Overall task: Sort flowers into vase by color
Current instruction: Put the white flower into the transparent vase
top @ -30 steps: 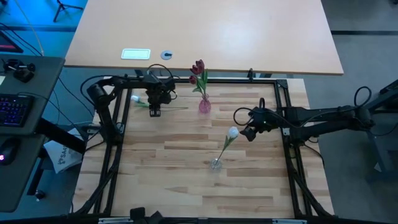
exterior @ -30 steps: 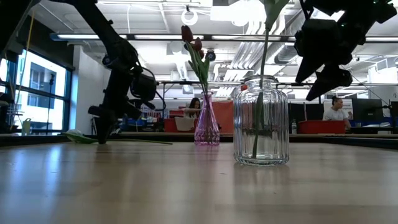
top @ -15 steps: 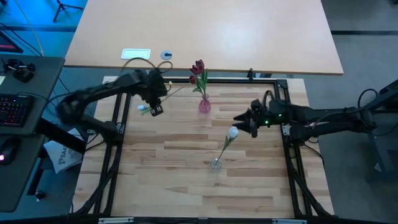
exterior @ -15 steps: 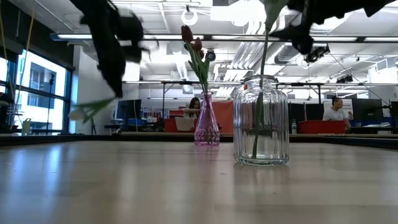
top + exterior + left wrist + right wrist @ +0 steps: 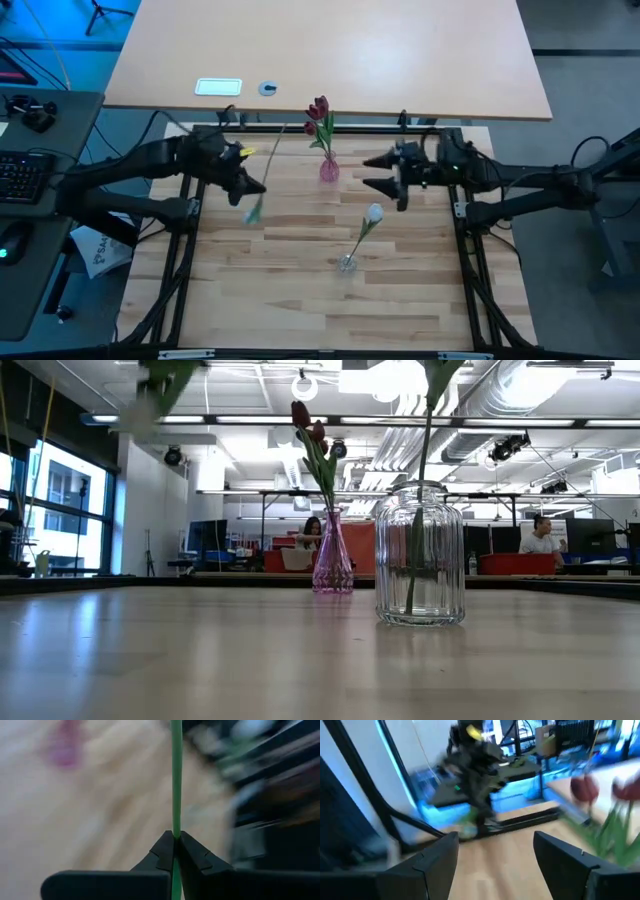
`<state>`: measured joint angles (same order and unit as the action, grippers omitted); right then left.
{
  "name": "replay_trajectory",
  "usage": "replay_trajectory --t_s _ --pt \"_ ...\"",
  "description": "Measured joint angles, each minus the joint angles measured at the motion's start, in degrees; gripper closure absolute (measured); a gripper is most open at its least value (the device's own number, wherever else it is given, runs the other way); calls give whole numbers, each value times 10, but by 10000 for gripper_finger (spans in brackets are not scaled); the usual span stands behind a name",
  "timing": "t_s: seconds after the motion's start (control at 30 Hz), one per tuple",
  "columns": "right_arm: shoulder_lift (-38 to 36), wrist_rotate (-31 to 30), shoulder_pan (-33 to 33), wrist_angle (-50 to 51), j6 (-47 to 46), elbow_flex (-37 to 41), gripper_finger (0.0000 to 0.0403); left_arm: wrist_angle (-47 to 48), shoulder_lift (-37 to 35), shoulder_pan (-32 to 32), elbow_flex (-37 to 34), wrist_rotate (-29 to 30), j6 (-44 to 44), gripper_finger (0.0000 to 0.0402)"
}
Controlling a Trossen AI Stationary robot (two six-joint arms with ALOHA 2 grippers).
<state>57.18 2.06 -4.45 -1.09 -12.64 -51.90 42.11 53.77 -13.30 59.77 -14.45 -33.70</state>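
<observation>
My left gripper [image 5: 245,186] is shut on a white-headed tulip, held in the air over the table's far left part. The tulip's pale head [image 5: 252,210] points toward the near edge and its stem end [image 5: 283,128] toward the far edge. A pink vase [image 5: 329,170] holds dark red tulips [image 5: 319,110]. A clear ribbed glass vase [image 5: 419,555] holds another white tulip [image 5: 374,212]. My right gripper [image 5: 374,173] is open, raised to the right of the pink vase and facing it. My left gripper pinches the tulip's thin green stem [image 5: 176,827] between its two fingertips [image 5: 165,851], which lie across the stem. The flower is lifted clear of the table, with stem on both sides of the fingers. Its head shows blurred high up in the low view [image 5: 160,382].
A black frame [image 5: 190,215] borders the wooden table on all sides. The two vases stand near the table's middle, pink farther and clear nearer. The room behind holds desks and a seated person [image 5: 543,538].
My left gripper has picked the white tulip up off the table and carried it up and a little toward the near edge. The flower has swung round, its head now nearer than its stem. My right gripper has risen and moved from the clear vase's tulip toward the far edge.
</observation>
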Motion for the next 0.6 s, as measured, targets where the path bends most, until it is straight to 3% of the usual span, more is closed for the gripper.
replay_trajectory --t_s 0.13,0.3,0.6 --pt "78 -40 0 100 195 -123 151 -191 7 44 0 -9 -172 401" --pt "173 -107 0 200 391 -261 151 -393 50 34 1 -35 -318 401" --pt "272 -120 13 256 583 -418 151 -448 135 24 0 -117 -470 401"
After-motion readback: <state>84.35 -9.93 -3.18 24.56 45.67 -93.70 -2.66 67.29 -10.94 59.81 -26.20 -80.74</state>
